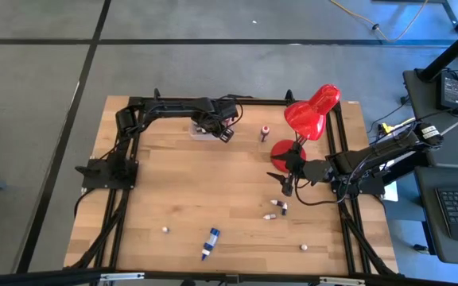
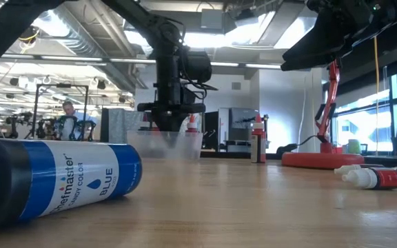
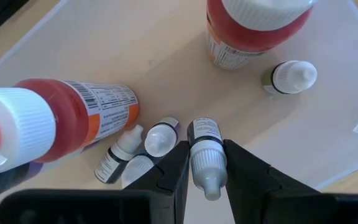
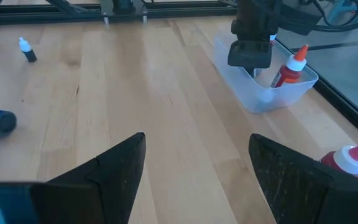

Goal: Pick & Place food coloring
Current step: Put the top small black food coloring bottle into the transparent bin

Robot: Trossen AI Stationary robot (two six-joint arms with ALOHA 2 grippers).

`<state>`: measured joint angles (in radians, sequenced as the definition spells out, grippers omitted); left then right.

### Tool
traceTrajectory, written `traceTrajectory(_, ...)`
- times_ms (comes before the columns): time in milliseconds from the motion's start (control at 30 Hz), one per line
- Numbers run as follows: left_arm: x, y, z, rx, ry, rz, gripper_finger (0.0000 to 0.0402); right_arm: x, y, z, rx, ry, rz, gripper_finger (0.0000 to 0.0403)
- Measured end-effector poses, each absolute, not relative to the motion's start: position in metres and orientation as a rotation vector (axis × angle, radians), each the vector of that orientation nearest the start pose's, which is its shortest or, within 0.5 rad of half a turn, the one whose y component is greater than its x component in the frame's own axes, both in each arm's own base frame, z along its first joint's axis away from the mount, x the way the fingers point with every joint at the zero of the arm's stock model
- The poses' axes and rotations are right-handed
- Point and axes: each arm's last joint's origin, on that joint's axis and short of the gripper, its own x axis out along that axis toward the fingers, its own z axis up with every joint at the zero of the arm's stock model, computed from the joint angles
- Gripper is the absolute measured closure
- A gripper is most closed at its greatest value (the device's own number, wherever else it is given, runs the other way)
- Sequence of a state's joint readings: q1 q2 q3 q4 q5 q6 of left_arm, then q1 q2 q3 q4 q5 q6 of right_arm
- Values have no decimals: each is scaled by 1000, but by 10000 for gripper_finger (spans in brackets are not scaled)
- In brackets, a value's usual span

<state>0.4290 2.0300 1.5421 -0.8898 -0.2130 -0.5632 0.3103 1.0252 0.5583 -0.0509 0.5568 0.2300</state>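
My left gripper (image 1: 225, 133) hangs over the clear plastic box (image 1: 201, 129) at the table's far side, shut on a tiny dark dropper bottle with a white cap (image 3: 207, 155). Several more tiny bottles (image 3: 135, 152) and two larger red bottles (image 3: 73, 118) lie or stand in the box. My right gripper (image 1: 287, 187) is open and empty by the red lamp's base (image 1: 283, 155). Three small bottles (image 1: 277, 210) lie on their sides near it. The long blue bottle (image 1: 210, 242) lies on its side near the front edge. My left gripper pinches the tiny bottle between its two fingers at the white cap and shoulder (image 3: 207, 163). The fingers point down from above and lie along the bottle. The cap points up toward the wrist and the dark body (image 3: 204, 130) hangs down inside the box.
A larger red bottle (image 1: 265, 131) stands on the table right of the box. The red desk lamp (image 1: 312, 111) stands at the far right. Single tiny bottles stand at the front left (image 1: 165, 229) and the front right (image 1: 303, 247). Bare wood lies in the table's middle.
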Motion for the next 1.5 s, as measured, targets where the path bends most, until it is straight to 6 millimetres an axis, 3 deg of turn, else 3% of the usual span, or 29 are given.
traceTrajectory(300,361,172,184,-628,1199,931,313,204,49,227,5,440,-292,114)
traceTrajectory(700,360,172,188,-629,1194,925,244,204,49,227,4,440,-292,114)
traceTrajectory(800,359,171,206,-612,1170,905,240,204,49,227,4,440,-292,114)
traceTrajectory(967,354,159,260,-532,1082,827,243,204,49,227,4,440,-292,114)
traceTrajectory(1133,338,110,314,-377,1067,549,246,204,49,227,4,441,-291,114)
traceTrajectory(1233,323,71,333,-358,1102,443,246,204,49,227,7,441,-290,114)
traceTrajectory(1333,307,30,346,-380,1151,418,244,204,50,227,10,442,-285,114)
traceTrajectory(1500,283,-39,347,-508,1279,501,248,204,50,227,11,442,-284,114)
